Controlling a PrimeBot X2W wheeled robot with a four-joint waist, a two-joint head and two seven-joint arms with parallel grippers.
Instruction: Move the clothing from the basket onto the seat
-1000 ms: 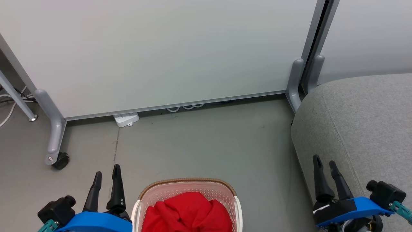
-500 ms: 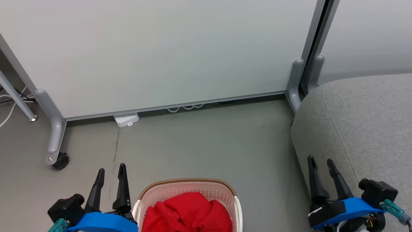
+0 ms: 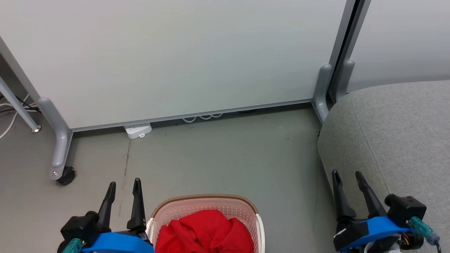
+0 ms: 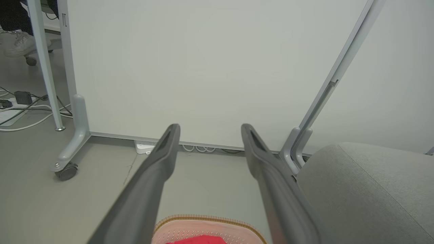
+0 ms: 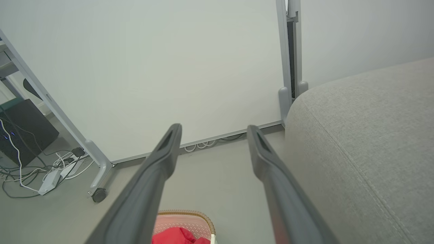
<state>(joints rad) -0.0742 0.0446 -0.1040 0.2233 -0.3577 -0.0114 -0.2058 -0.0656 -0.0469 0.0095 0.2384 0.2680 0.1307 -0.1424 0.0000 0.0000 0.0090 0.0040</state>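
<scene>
Change: since a second ago both arms have edged inward. Your left gripper now sits just beside the basket, and your right gripper has slid a little to the left. Nothing else has shifted (the head camera holds the same framing).
Left jaws: parted, with nothing between the fingers, which point toward the far partition panel.
Right jaws: parted too and holding nothing, at the left edge of the seat, where it meets the floor.
Clothing: you see the clothing as a crumpled red heap inside the basket, rising nearly to the brown rim.
Basket: on the floor at the near edge, between your two grippers and closer to the left one.
Seat: a grey cushion on the right, apart from the basket.
Background: a white power strip lies under the panel's lower edge, left of centre. A caster sits further left.
</scene>
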